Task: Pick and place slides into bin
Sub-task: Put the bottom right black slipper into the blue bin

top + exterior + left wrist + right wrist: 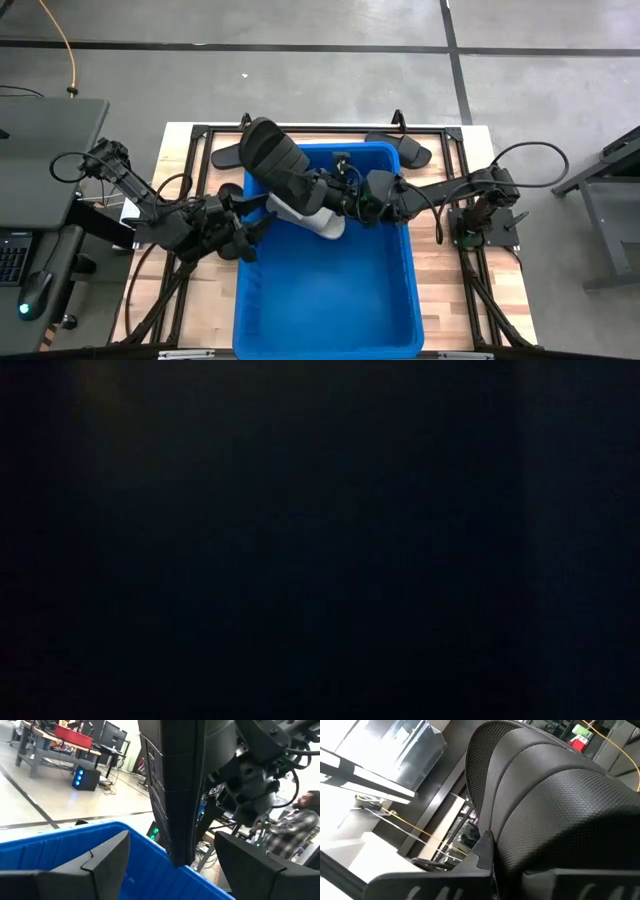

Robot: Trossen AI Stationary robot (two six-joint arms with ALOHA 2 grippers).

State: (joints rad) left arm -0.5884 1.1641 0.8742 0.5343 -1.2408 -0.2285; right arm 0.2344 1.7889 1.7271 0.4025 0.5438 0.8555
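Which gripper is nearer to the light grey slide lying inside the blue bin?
Right. The right gripper, shut on a black slide, hangs directly over the light grey slide in the blue bin. The left gripper, open, sits at the bin's left wall, slightly farther off.

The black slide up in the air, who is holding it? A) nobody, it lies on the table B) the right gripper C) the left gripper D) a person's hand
B: the right gripper is shut on the black slide, lifted over the far left corner of the blue bin, while the left gripper stands open beside the bin's left wall.
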